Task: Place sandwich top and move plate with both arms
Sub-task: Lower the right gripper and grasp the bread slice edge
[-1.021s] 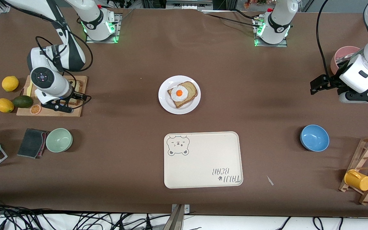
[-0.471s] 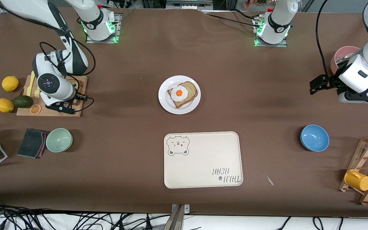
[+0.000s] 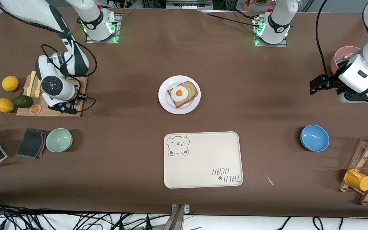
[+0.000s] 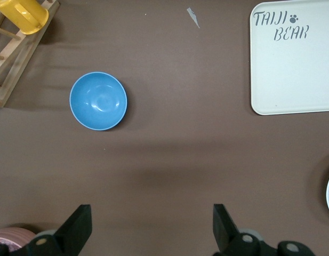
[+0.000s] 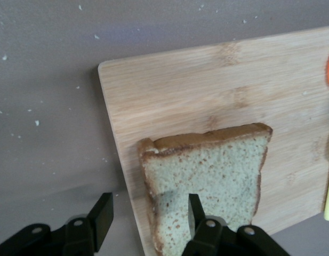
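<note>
The right gripper (image 5: 148, 208) has shifted along the cutting board (image 5: 207, 85) and drawn its jaws narrower, now half-closed astride one edge of the sandwich top (image 5: 212, 170), which lies flat directly beneath it; a pickup looks imminent. The plate (image 3: 171, 107) waits well away toward mid-table. The left gripper (image 4: 152, 224) waits, spread wide, over bare table.

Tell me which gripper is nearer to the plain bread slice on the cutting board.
Right. The right gripper is at the sandwich top on the wooden cutting board, fingers straddling its crust edge. The left gripper waits at the left arm's end of the table, beside the pink bowl.
</note>
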You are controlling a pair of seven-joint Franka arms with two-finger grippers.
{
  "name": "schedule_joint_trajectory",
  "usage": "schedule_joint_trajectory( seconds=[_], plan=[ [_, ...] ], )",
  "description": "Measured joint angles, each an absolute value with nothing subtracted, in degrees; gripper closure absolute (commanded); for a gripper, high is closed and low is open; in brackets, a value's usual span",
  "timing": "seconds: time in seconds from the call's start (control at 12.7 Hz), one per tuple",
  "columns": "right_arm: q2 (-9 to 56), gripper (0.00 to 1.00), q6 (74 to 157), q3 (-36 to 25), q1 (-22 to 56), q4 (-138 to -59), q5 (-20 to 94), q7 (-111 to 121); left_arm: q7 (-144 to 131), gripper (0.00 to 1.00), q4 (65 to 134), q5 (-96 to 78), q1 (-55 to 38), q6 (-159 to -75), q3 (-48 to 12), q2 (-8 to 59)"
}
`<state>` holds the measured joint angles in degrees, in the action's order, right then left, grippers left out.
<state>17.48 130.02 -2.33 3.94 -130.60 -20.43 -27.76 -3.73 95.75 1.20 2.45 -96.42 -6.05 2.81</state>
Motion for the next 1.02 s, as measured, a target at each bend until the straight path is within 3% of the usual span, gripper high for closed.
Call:
schedule_joint_trajectory(
  seconds=[0.24, 0.79, 1.02],
  plan=[
    [17.71, 0.48, 130.02, -2.39, 3.93, -130.60, -20.79, -27.77, -3.76, 0.00, 95.75, 1.20, 2.45, -96.42, -6.05, 2.81],
    [18.53, 0.51, 130.02, -3.07, 3.89, -130.60, -20.97, -27.79, -3.79, 0.00, 95.75, 1.20, 2.45, -96.42, -6.05, 2.81],
    [18.68, 0.80, 130.02, -3.08, 3.89, -130.60, -21.02, -27.79, -3.79, 0.00, 95.75, 1.20, 2.47, -96.42, -6.04, 2.81]
  ],
)
